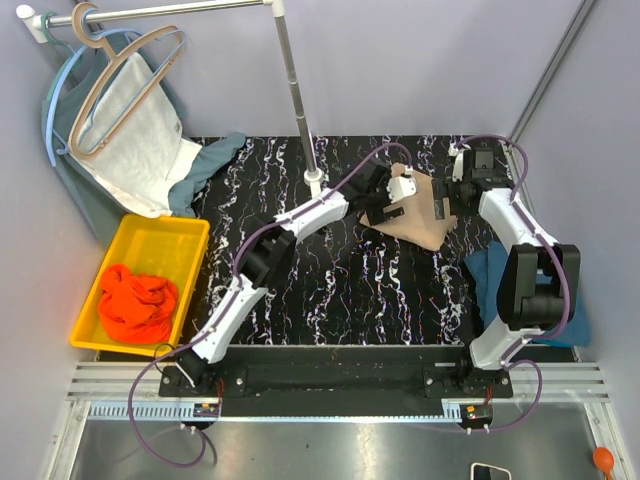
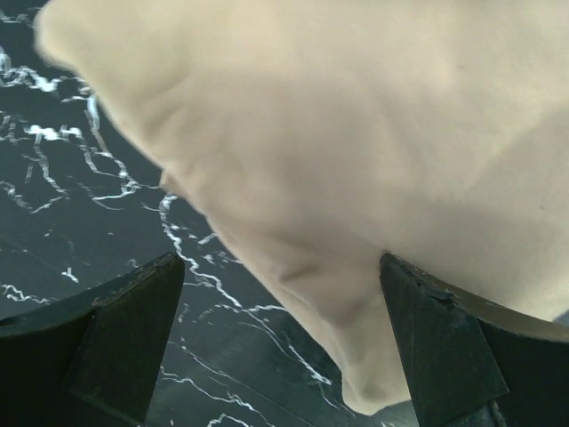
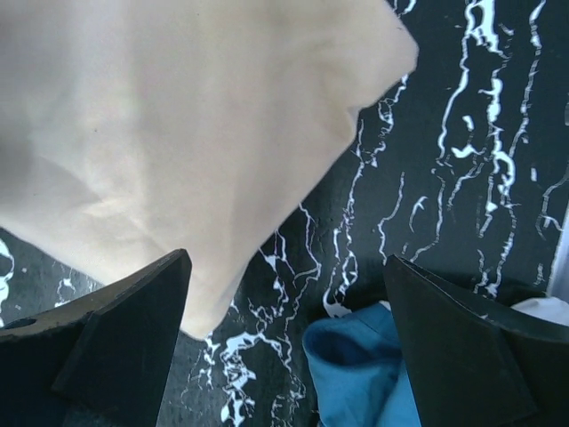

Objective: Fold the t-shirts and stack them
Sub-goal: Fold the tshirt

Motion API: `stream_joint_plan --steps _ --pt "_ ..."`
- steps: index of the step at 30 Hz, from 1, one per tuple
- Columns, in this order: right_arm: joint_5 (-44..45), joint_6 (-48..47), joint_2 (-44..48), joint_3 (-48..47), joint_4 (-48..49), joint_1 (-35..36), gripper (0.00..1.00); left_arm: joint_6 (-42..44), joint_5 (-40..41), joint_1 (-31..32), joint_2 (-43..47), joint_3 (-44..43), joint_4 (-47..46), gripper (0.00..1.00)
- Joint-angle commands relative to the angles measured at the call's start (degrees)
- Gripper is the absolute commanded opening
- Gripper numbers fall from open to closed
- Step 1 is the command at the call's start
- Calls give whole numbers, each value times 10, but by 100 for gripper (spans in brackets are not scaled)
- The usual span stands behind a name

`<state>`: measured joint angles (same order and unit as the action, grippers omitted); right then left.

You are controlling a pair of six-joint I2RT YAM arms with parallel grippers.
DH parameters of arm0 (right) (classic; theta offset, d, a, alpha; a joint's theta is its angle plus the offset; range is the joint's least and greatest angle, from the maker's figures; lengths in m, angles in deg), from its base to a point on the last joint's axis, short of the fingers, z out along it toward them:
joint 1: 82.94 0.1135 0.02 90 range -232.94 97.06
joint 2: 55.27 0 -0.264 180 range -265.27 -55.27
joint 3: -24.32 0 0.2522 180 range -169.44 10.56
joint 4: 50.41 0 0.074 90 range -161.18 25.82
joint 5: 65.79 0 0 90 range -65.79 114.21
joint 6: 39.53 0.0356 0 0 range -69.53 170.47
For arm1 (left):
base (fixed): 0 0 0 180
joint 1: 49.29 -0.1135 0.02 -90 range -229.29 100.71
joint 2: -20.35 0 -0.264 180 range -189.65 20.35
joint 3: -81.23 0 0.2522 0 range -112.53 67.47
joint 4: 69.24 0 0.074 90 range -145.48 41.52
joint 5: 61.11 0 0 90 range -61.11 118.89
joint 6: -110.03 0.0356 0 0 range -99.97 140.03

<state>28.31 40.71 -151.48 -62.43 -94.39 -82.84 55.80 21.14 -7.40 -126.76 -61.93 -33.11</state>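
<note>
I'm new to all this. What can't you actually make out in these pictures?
- Beige t-shirt: overhead, the left arm and right arm cover its middle. Both wrist views cut it off at their edges, so its fold is unclear.
- Blue t-shirt: overhead, the right arm hides much of it. The right wrist view shows only a corner.
- Orange-red t-shirt: bunched in the yellow bin, shape unreadable.
- Left fingers: open, but contact with the beige cloth is unclear.

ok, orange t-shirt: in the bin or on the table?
In the bin. The orange-red t-shirt lies crumpled inside the yellow bin, at the left edge of the marble table.
</note>
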Motion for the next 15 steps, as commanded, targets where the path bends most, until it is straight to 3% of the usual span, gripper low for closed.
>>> stream_joint_plan --steps 1,5,11,15 --pt "14 -26 58 -1 -20 3 100 40 5 8 8 -2 69 99" --pt "29 -39 81 12 -27 3 100 48 14 21 36 55 82 99" --pt "38 -35 95 51 -27 3 100 26 34 30 127 222 50 98" --pt "-15 -3 73 47 -31 -16 100 -2 36 33 184 333 32 96"
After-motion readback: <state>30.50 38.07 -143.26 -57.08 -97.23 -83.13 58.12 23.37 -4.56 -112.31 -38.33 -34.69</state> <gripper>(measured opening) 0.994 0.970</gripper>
